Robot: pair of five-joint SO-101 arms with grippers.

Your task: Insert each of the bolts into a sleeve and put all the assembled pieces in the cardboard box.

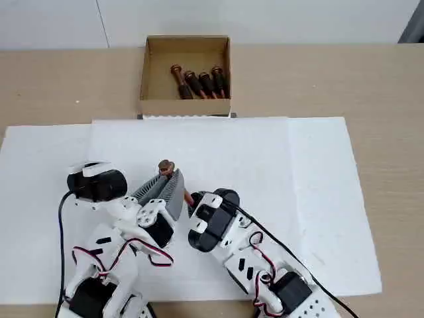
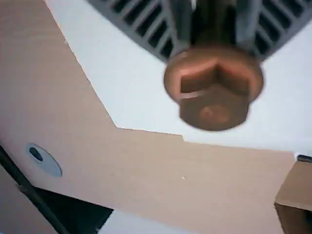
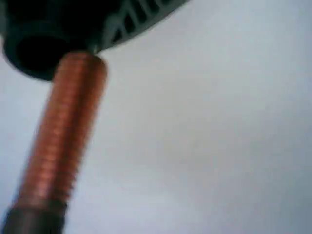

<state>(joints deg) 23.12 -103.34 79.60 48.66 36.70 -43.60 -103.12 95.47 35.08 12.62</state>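
Observation:
My left gripper is shut on a copper bolt, whose hex head sticks out past the grey ribbed fingers. The bolt's threaded shaft runs from the left gripper's finger down to just beside the open mouth of a dark sleeve. My right gripper sits just right of the left one and holds that sleeve, mostly hidden under its wrist. The cardboard box stands at the back with several assembled pieces lying inside.
A white mat covers the table's middle and both arms work above its front part. The box touches the mat's far edge. Bare wooden table lies around the box and to the right.

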